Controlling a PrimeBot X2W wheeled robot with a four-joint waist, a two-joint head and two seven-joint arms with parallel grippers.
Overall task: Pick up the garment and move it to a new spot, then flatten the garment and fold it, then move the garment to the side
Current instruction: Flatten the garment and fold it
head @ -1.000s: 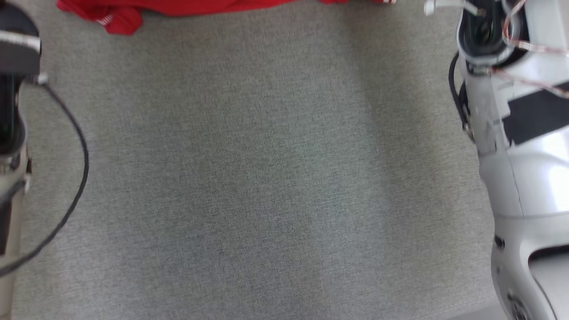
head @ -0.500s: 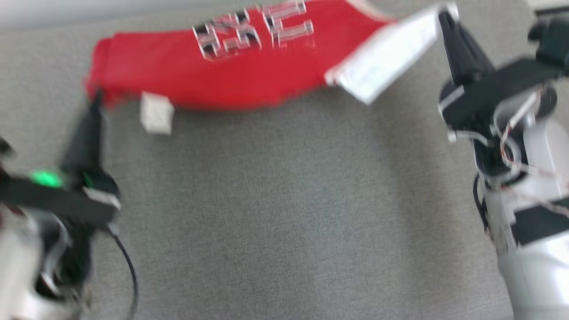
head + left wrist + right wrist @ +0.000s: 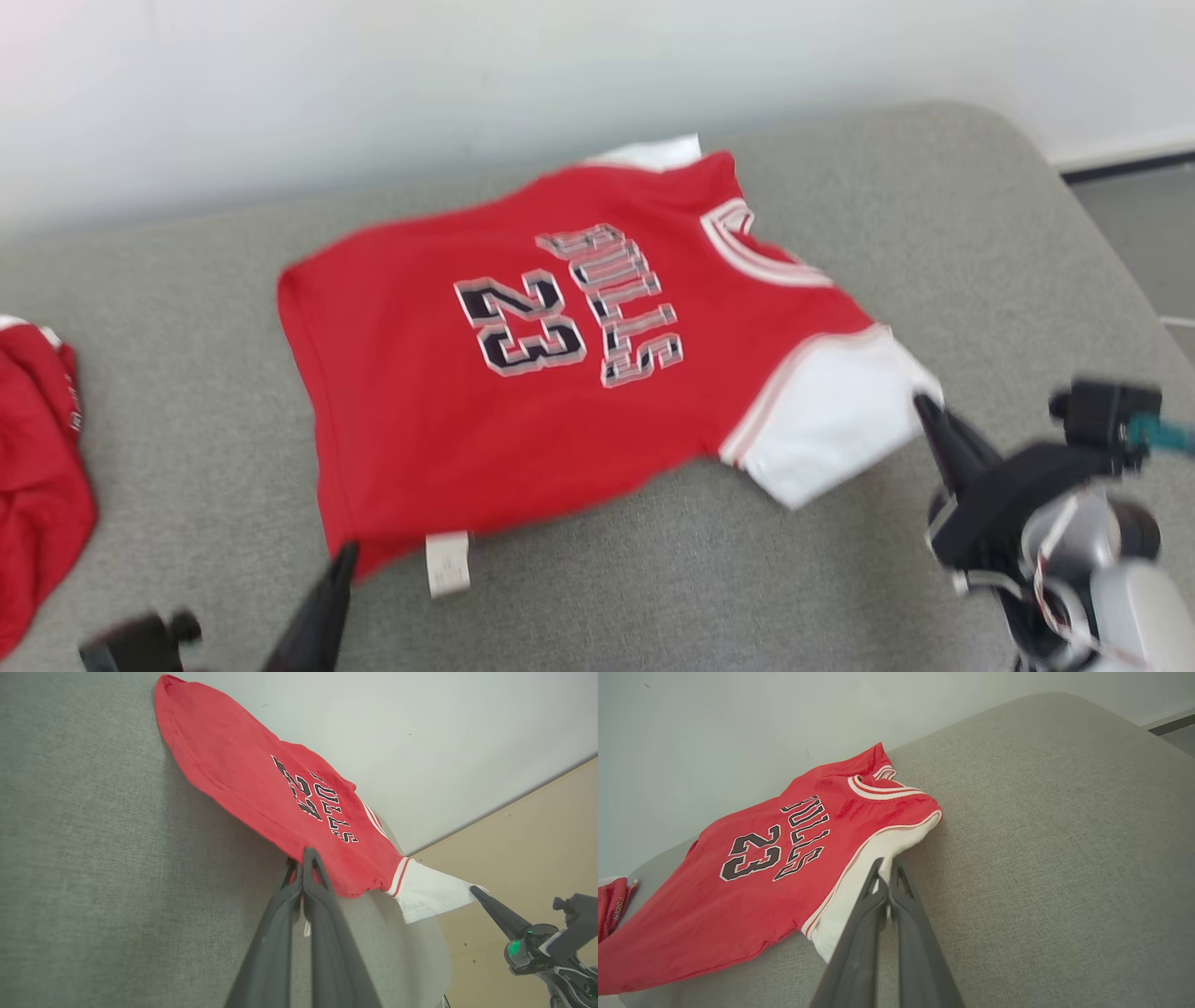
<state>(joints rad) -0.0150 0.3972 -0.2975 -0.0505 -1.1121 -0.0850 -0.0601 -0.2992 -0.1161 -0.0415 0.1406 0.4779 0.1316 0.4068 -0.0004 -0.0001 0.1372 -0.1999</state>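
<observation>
Nearest, the left gripper (image 3: 344, 558) is reaching up to the near hem of the red Bulls jersey (image 3: 523, 411). Its jaws are pressing fully together and, as far as its wrist view is showing, pinching the hem corner just left of the white label (image 3: 446, 563). Over on the right, the right gripper (image 3: 920, 401) is likewise clamping shut on the edge of the white sleeve (image 3: 831, 420). The jersey is print-up, its near side held off the surface by both grippers, over the middle of the grey fabric-covered desk (image 3: 934, 233), reaching towards the far wall (image 3: 373, 75) (a second red garment (image 3: 37, 467) is sitting at the left edge, well apart). Flattening seems to be the step going on: both grips should be drawing apart and coming down low, keeping tension even so the near edge is not rippling.
</observation>
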